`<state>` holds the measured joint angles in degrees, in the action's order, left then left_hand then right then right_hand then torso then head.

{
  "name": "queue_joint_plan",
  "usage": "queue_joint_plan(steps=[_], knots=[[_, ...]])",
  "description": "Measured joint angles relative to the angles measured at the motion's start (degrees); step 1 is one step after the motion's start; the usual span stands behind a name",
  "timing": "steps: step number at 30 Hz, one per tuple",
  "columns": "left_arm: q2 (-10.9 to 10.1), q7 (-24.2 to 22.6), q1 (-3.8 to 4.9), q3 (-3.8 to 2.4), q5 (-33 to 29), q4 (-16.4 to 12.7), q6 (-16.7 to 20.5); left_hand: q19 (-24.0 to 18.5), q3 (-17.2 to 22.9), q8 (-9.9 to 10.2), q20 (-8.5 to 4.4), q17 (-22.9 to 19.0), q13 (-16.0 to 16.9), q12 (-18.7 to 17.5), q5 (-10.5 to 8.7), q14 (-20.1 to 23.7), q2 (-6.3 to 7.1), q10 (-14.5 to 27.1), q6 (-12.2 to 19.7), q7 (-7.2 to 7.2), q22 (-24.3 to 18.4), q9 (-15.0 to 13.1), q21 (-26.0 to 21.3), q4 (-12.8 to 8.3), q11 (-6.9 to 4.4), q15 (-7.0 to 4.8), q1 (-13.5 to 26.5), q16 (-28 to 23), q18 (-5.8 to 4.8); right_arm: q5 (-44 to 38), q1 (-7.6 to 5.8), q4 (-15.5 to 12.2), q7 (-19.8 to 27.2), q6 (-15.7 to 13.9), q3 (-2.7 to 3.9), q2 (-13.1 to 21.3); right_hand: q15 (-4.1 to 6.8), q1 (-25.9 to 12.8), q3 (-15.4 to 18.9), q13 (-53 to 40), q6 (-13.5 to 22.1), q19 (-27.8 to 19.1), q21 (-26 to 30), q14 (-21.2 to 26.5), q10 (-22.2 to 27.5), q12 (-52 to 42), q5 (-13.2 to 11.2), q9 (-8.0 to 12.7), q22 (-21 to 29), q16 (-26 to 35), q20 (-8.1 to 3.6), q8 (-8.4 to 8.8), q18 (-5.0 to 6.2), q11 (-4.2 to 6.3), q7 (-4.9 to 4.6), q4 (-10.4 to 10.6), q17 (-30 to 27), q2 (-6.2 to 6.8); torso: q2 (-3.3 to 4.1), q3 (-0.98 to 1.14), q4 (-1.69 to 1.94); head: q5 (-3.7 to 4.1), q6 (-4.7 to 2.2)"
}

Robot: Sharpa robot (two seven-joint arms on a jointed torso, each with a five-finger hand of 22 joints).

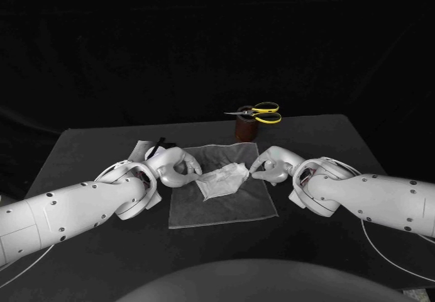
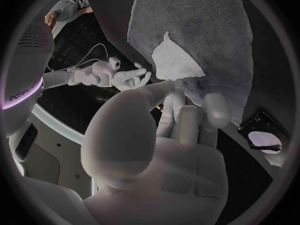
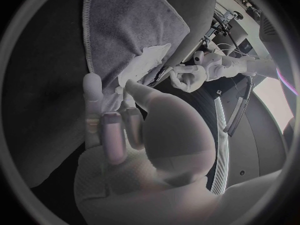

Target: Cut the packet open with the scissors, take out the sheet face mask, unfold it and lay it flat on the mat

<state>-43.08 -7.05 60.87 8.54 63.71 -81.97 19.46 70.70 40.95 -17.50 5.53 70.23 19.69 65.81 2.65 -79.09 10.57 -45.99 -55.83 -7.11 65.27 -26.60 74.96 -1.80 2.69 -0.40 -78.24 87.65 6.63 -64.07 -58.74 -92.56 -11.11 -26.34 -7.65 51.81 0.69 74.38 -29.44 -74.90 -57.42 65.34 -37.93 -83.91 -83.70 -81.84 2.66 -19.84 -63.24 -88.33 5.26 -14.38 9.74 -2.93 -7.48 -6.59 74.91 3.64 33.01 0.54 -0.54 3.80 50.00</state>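
left hand [image 1: 176, 171]: fingers [image 2: 215, 110] slightly curled and a little apart, tips at the left edge of the mask [image 1: 222, 178]. they seem to pinch the edge.

right hand [image 1: 272, 168]: fingers [image 3: 92, 87] apart, tips at the right corner of the mask. they seem to grip it too.

mask: out of the packet, held up as a folded white sheet above the mat [image 1: 222, 211], between the two hands. it is bunched and folded, not yet spread.

step in hand, as judged: unfolding. cutting and removal appear done; laying flat is still to do.

next move, as judged: each hand needs a sure pinch on an opposite edge, then a slow pull apart, low over the mat. the sheet looks thin, limp and likely damp, so layers may cling and a hard pull may tear it.

surroundings: the mat is thin and light, and may ruck or slide if dragged with the mask. the packet [image 1: 145, 150] lies just behind the left hand, off the mat's left corner, near enough to be nudged. the scissors [image 1: 258, 113] rest on a brown holder [image 1: 246, 131] at the far edge of the table [image 1: 90, 151], just beyond the mat and apart from both hands.
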Motion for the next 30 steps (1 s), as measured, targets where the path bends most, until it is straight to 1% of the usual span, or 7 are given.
queue_joint_plan(steps=[4, 5, 9, 14, 22, 26, 30], knots=[[0.8, 2.0, -0.04, 0.02, 1.7, 0.8, -1.1, 2.4, -1.7, 0.0, -0.39, 3.5, 1.4, 2.3, 0.00, -2.4, 1.08, -1.2, -0.4, 0.40, 2.5, -0.1, 1.7, -0.3, -0.41, -0.39, 1.1, 0.6, -0.06, 0.0, 0.33, -1.4, 1.6, -0.8, -0.02, -0.2, 0.00, -0.4, -0.2, 0.0, -0.3, 0.8, -2.1, 0.0, -0.2, -1.0, 0.0, 0.1, -1.3, -0.1, -0.05, 0.00, 0.00, 0.21, 0.26, -0.2, 0.0, -0.40, 0.00, -0.04, 0.00, -0.30, 0.00], [1.0, 2.5, -0.04, 0.03, 2.3, 1.1, -1.3, 2.9, -2.2, 0.0, -0.43, 4.1, 1.7, 2.8, 0.01, -2.9, 1.29, -1.3, -0.5, 0.49, 3.0, -0.1, 2.0, -0.3, -0.50, -0.44, 1.2, 0.7, -0.52, -0.1, 0.38, -1.6, 1.9, -0.9, -0.04, -0.4, -0.08, -0.4, -0.2, 0.0, -0.5, 1.0, -2.4, 0.1, -0.2, -1.0, 0.2, 0.1, -1.4, -0.2, -0.21, 0.00, 0.00, 0.20, 0.10, -0.2, 0.0, -0.41, 0.00, -0.05, 0.00, -0.38, 0.00], [1.6, 4.4, -0.05, 0.04, 4.8, 1.9, -2.4, 4.2, -4.3, 0.4, -0.75, 4.7, 2.9, 4.8, 0.01, -4.1, 2.56, -1.5, -0.5, 0.49, 4.6, 0.1, 3.0, -0.5, -0.71, -0.81, 1.2, 0.9, -0.92, -1.0, 0.50, -2.0, 2.8, -1.3, -0.13, -1.6, -0.08, -1.2, -0.2, 0.0, -1.0, 1.5, -3.2, 0.1, -0.2, -1.5, 0.2, 0.1, -2.0, -0.4, -0.13, 0.00, -0.02, 0.21, 0.33, -0.2, 0.0, -0.10, 0.00, -0.05, 0.03, -0.70, 0.00], [2.3, 6.1, -0.06, 0.07, 7.4, 2.8, -3.3, 5.0, -5.1, 0.7, -0.93, 4.7, 3.9, 6.1, 0.01, -4.7, 2.57, -1.6, -0.9, 0.93, 5.5, 0.1, 3.5, -0.5, -0.81, -1.03, 1.2, 0.9, -0.93, -2.7, 0.57, -1.2, 3.0, -1.5, -0.32, -4.1, 0.14, -2.0, -0.2, 0.0, -1.1, 1.8, -3.7, -0.1, -0.2, -1.5, 0.2, 0.1, -2.3, -0.4, -0.22, 0.00, -0.03, 0.21, 0.46, -0.2, 0.0, -0.05, 0.00, -0.07, 0.05, -0.87, 0.00], [2.3, 6.5, -0.06, 0.09, 8.8, 2.6, -3.5, 5.2, -4.9, 0.7, -1.19, 4.7, 4.5, 6.5, 0.01, -4.7, 1.35, -1.8, -2.0, 1.27, 5.9, -0.2, 3.5, -0.7, -1.00, -1.03, 0.0, 0.9, -0.93, -5.0, 0.79, 0.8, 2.4, -1.4, -0.53, -7.9, 0.15, -2.4, -0.2, -0.1, -1.1, 1.8, -3.9, -0.1, -0.4, -1.8, 0.2, 0.1, -2.5, -0.4, -0.22, 0.22, -0.05, 0.41, 0.51, -0.2, 0.0, -0.08, 0.05, -0.09, 0.14, -1.03, 0.00], [2.5, 6.2, -0.08, 0.10, 9.0, 2.4, -3.3, 5.5, -4.8, 2.0, -1.43, 4.7, 4.7, 6.5, 0.01, -4.7, 1.58, -1.8, -0.4, 0.93, 6.1, 0.1, 3.8, -0.7, -1.00, -1.03, -0.3, 0.9, -0.93, -6.1, 0.93, 1.6, 1.9, -1.3, -0.55, -9.1, 0.14, -2.4, -0.2, -0.1, -1.1, 1.8, -3.9, -0.1, -0.4, -1.8, 0.2, 0.1, -2.5, -0.4, -0.22, 0.22, -0.06, 0.42, 0.52, -0.2, 0.0, -0.08, 0.05, -0.13, 0.20, -1.12, 0.00], [2.8, 5.8, -0.08, 0.10, 9.0, 2.5, -3.1, 5.9, -4.8, 2.1, -1.42, 4.7, 5.3, 6.8, 0.01, -4.7, 1.58, -1.8, -0.3, 0.87, 6.5, 0.2, 4.2, -0.7, -1.03, -1.03, -0.3, 1.1, -0.93, -7.1, 0.98, 2.2, 1.3, -1.2, -0.57, -9.9, 0.14, -2.4, -0.2, 0.0, -1.1, 1.8, -3.9, -0.1, -0.4, -1.8, 0.2, 0.1, -2.5, -0.3, -0.22, 0.22, -0.08, 0.42, 0.52, -0.2, 0.0, -0.08, 0.03, -0.17, 0.15, -1.29, 0.00]])
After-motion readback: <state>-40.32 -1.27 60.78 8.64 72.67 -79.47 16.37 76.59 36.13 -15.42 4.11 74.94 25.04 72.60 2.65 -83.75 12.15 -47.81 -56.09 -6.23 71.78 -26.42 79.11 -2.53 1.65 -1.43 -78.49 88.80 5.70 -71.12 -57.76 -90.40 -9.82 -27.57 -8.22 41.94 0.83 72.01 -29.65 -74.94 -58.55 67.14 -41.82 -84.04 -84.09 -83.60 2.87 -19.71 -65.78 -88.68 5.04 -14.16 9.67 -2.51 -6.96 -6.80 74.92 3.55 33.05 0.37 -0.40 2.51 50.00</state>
